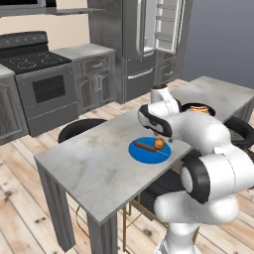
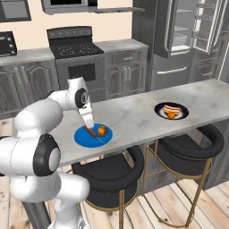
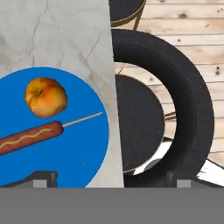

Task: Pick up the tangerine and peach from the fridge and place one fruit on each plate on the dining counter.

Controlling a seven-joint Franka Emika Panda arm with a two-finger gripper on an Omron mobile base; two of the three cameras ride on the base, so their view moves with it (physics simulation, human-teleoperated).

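— Blue, flat and round: what lies on the bright blue plate (image 3: 83,144)?

— A round orange-yellow peach (image 3: 45,96) with a red blush, and just beside it a brown sausage on a thin wooden stick (image 3: 30,138) with a yellow line of mustard. In the hand view the long axis of the sausage goes across the plate, and the stick points to the plate's rim near the desk edge.

— Where does this plate stand?

— On the long light grey marbled desk (image 1: 99,168), near the edge above the black round stools (image 2: 107,172).

— And the second plate?

— The dark round plate (image 2: 171,110) is well apart, farther along the same desk. It holds a small orange tangerine (image 2: 171,115) and a piece of food I cannot name.

— How is the white arm posed?

— It bends forward over the desk, and the hand hangs above the blue plate, pointing down. The fingers (image 3: 43,177) stand wide apart, holding nothing.

— The fridge?

— The tall grey steel fridge (image 2: 179,40) stands behind, with both upper doors open.
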